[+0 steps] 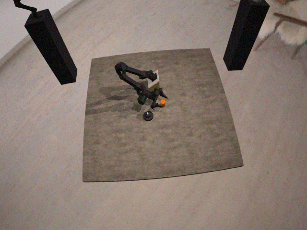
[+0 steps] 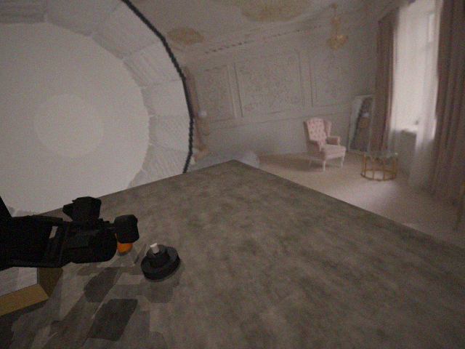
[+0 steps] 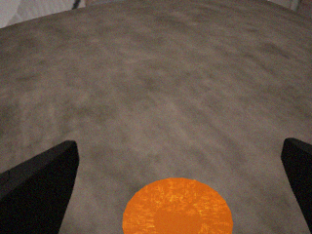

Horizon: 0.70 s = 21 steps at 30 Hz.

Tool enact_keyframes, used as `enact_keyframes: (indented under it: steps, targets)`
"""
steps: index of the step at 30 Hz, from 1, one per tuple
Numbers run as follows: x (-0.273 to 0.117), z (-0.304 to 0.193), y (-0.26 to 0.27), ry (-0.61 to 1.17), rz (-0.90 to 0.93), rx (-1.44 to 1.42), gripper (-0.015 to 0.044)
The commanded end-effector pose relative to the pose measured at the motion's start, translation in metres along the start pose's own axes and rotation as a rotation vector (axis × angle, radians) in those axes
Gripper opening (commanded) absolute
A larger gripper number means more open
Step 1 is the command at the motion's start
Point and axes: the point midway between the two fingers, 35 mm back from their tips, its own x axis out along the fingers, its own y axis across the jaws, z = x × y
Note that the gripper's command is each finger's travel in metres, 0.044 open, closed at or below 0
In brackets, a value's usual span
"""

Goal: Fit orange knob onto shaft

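The orange knob (image 1: 162, 103) (image 2: 123, 246) (image 3: 177, 207) stands upright on the table, a short way from the pedestal; its plain round top shows in the wrist view and its hole is hidden underneath. My gripper (image 1: 165, 101) (image 3: 183, 151) is wide open and empty. Its fingers are spread on either side of the knob, with gaps between them and the knob in the wrist view. The black round pedestal (image 1: 149, 119) (image 2: 160, 268) carries the bare silver shaft (image 1: 147, 113) (image 2: 154, 248). The direction of the shaft's flat side cannot be made out.
A box-like block with a pale top and yellowish side (image 1: 154, 86) (image 2: 23, 298) stands beside the arm, behind the gripper. The table (image 1: 173, 148) (image 2: 281, 281) has its edges well away from the knob and pedestal. Two dark pillars (image 1: 50, 47) (image 1: 245, 37) stand beyond it.
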Motion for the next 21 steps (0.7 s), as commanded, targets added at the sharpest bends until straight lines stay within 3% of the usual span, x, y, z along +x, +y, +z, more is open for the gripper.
enact_keyframes:
  steps: [1,5,11,16,21]
  targets:
    - [-0.008,0.030,0.000,0.003,-0.001,0.000,0.0440]
    - [-0.016,0.055,0.003,-0.004,-0.006,0.003,0.0440]
    - [-0.013,0.055,0.004,0.035,0.028,0.036,0.0440]
    - [0.001,0.048,0.016,0.396,0.217,0.208,0.0440]
    - [-0.002,0.050,0.020,0.827,0.245,0.228,0.0440]
